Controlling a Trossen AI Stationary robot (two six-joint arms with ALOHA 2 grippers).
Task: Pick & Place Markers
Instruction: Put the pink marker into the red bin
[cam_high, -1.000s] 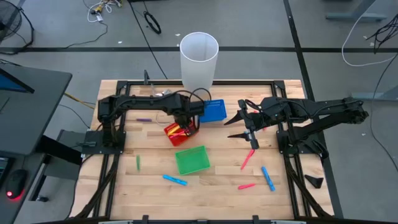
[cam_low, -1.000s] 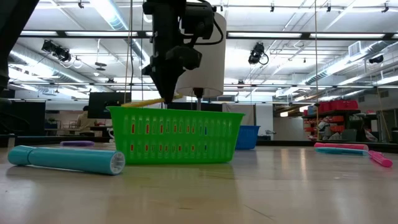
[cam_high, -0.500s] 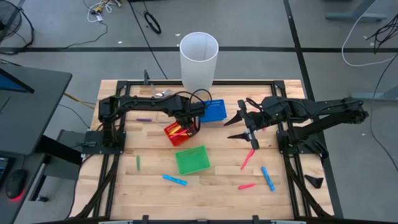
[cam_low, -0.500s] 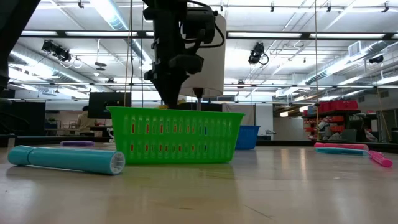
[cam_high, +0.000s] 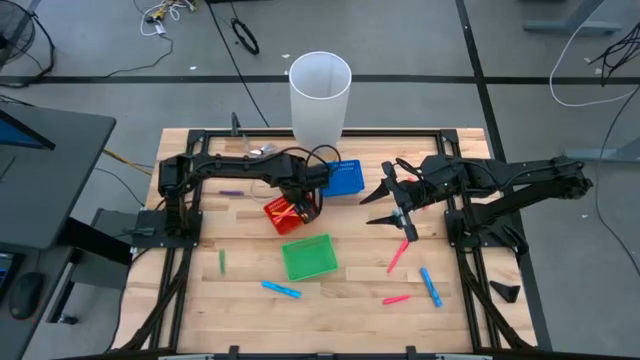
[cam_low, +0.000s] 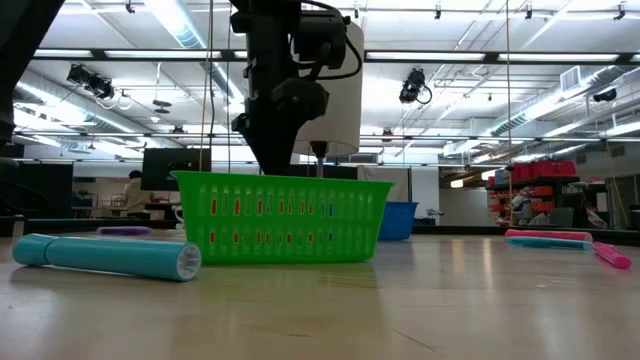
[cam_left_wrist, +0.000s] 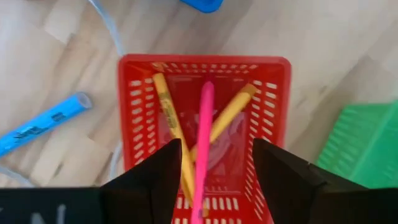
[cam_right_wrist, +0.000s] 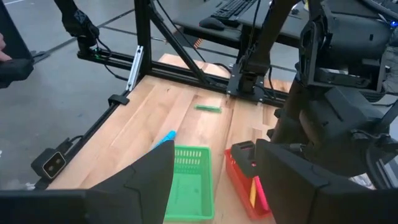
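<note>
The red basket (cam_left_wrist: 205, 124) holds two yellow markers (cam_left_wrist: 169, 118) and a pink marker (cam_left_wrist: 204, 143), which lie crossed on its floor. My left gripper (cam_left_wrist: 216, 144) hangs open just above this basket (cam_high: 283, 213), pointing down, one finger on either side of the pink marker and clear of it. More markers lie flat on the table: green (cam_high: 222, 262), blue (cam_high: 281, 289), pink (cam_high: 399, 255), pink (cam_high: 396, 298), blue (cam_high: 431, 286), purple (cam_high: 231, 192). My right gripper (cam_high: 374, 206) waits open above the table's right half, holding nothing.
A green basket (cam_high: 308, 257) stands just nearer than the red one, and a blue basket (cam_high: 343, 178) just beyond it. A tall white cylinder (cam_high: 320, 95) stands at the far edge. The black frame rails (cam_high: 178, 290) run along the table's sides.
My left gripper has opened over the red basket without moving away. The yellow marker that stuck out sideways from its fingers has dropped into the red basket and is gone from the low view.
</note>
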